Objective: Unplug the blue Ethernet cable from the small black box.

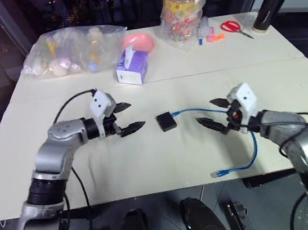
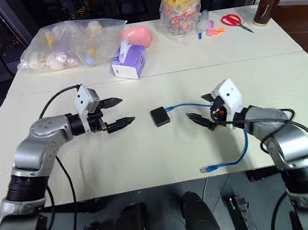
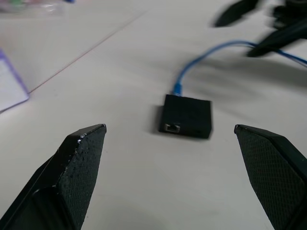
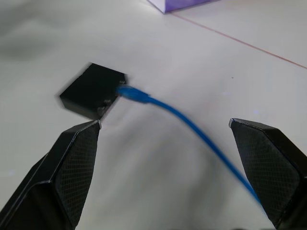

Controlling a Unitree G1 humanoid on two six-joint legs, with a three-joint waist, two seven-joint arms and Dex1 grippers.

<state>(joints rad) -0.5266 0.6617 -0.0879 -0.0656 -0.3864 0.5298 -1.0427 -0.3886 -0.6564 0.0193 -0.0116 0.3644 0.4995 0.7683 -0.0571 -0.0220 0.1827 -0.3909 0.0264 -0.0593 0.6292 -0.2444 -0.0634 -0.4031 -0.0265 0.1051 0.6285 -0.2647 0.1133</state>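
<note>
Between two open claws, one small black box (image 1: 166, 121), one plugged-in blue Ethernet cable (image 1: 253, 149).

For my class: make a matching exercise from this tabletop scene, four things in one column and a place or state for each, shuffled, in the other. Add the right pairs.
Column one:
1. blue Ethernet cable
2. small black box
3. red scissors
4. left tool

Column two:
A. lying at the far edge of the table, by the dark bottle
B. open, holding nothing
C. one end plugged in, the other loose near the table's front edge
D. flat on the table between both tools

Pairs: 1-C, 2-D, 3-A, 4-B
</note>
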